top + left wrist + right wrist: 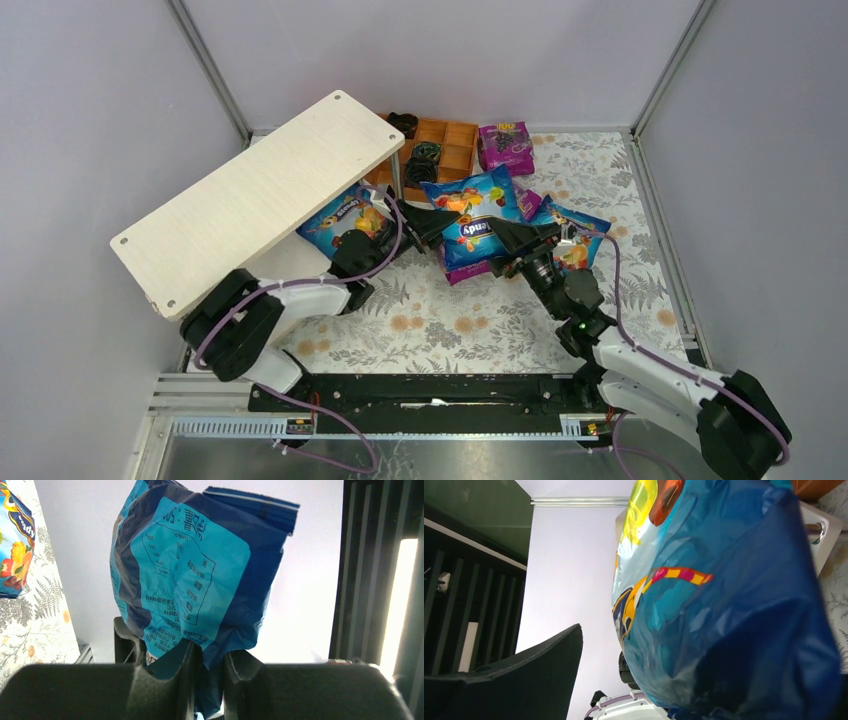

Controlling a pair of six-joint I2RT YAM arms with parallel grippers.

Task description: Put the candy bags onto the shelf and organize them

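Inside the left tool a blue candy bag stands pinched.

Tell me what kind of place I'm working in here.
Probably a lab test cell, not a shop: plain panel walls boxing in the floral-cloth table, and a mounting rail along its near edge.

From above we see even, soft light, with only faint shadows on the floral tablecloth. In the left wrist view a tall white strip burns out. There the glossy blue candy bag is sharp, while the black fingers of the left gripper blur near the lens. In the right wrist view the bag looms soft, its lower part in shadow.
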